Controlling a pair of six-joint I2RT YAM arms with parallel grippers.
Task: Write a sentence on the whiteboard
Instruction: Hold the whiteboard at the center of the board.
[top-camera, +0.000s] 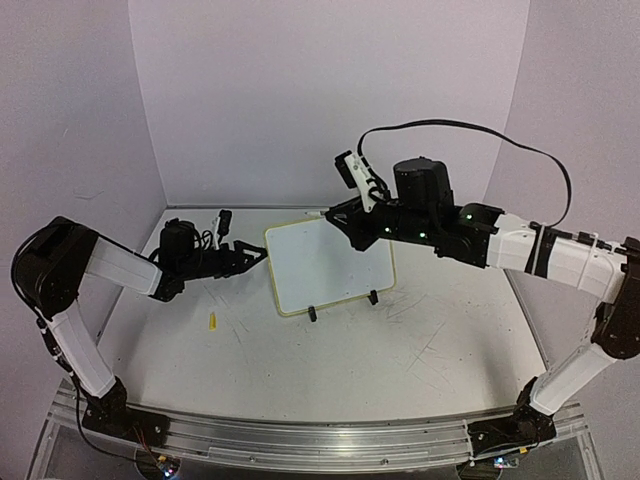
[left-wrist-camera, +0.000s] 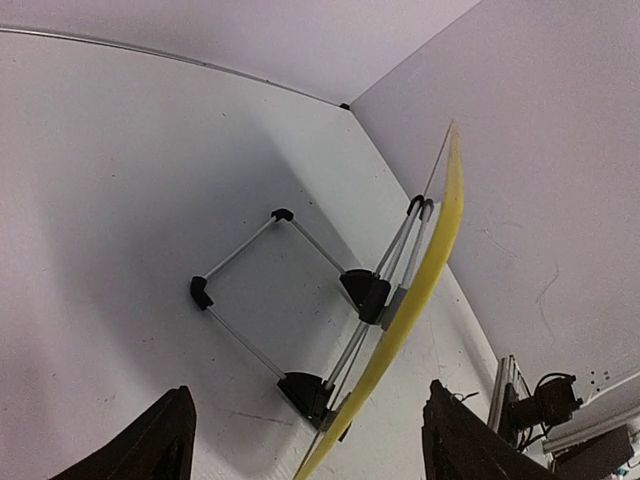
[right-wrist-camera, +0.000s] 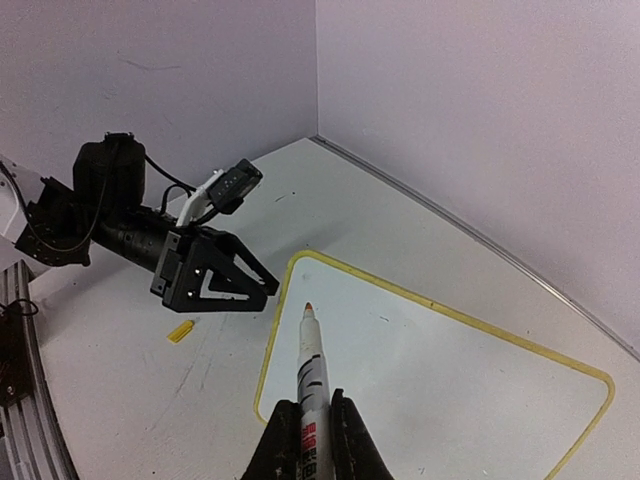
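The right gripper (right-wrist-camera: 313, 432) pinches a marker (right-wrist-camera: 311, 365), its tip aimed at the whiteboard (top-camera: 330, 262), seemingly ready to write. The left gripper (top-camera: 254, 254) is spread astride the whiteboard's left rim, likely to steady it on its wire stand (left-wrist-camera: 270, 290). The whiteboard leans near the tabletop's (top-camera: 420, 360) back edge, its blank face open to the marker.

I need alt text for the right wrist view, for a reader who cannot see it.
The right gripper, shut on a white marker with an orange tip, points it at the blank, yellow-rimmed whiteboard. Near the board's corner the left gripper stands open, and a small yellow piece lies on the table.
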